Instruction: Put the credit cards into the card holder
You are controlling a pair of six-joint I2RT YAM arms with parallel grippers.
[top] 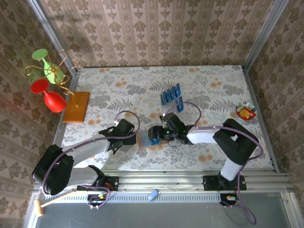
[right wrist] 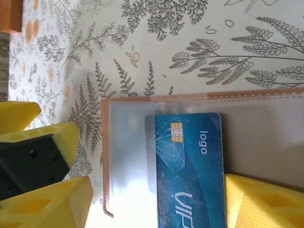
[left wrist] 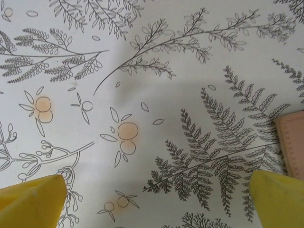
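The card holder (right wrist: pixel 190 97) lies open on the tablecloth, its clear sleeve facing up. One blue credit card (right wrist: pixel 194 171) lies on it, its left end tucked under the sleeve. My right gripper (right wrist: pixel 157 190) hangs open over that card: the right finger (right wrist: pixel 263 204) sits at the card's edge and the left finger (right wrist: pixel 47 204) stands well clear. From above, the right gripper (top: pixel 155 135) is over the holder (top: pixel 142 140). Several more credit cards (top: pixel 170 95) stand together farther back. My left gripper (left wrist: pixel 156 190) is open over bare cloth, with the holder's edge (left wrist: pixel 292 142) to its right.
An orange-brown flat board (top: pixel 77 106) lies at the left, beside a rack with a red glass (top: pixel 53 99) and a green glass (top: pixel 47 66). A small bowl (top: pixel 246 112) sits at the right edge. Patterned walls close in the table.
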